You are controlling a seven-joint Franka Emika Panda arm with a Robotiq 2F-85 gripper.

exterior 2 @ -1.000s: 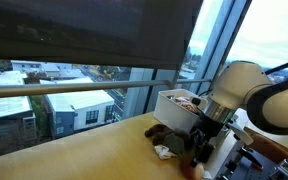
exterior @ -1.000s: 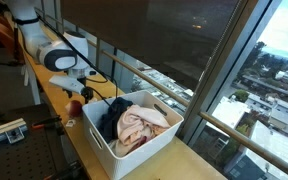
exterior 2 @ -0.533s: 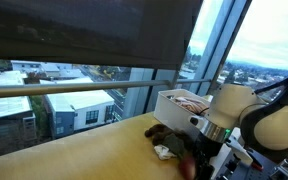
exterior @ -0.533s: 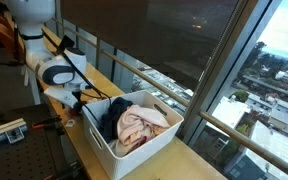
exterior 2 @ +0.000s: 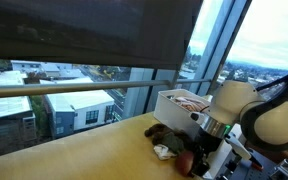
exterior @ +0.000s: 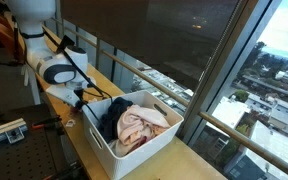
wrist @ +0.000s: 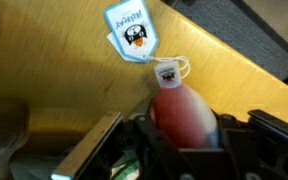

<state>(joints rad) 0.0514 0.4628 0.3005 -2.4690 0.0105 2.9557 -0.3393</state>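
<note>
My gripper (wrist: 187, 135) was closing on the red toy (wrist: 182, 110) on the table (wrist: 64, 85), penguin tag (wrist: 132, 32) just beyond it, near the white bin (exterior: 149, 148).

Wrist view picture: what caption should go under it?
Gripper straddling a red rounded object on the wooden table, near a blue-and-white penguin tag.

Wrist view: the bare tabletop (wrist: 64, 75) at left and centre gives open passage. Obstacles there are a paper tag (wrist: 132, 30) at upper centre and a red object (wrist: 184, 115) at lower centre. In an exterior view, a white bin (exterior: 149, 148) blocks the frame's centre, and a railing (exterior: 154, 75) closes off the table's window side behind it.
</note>
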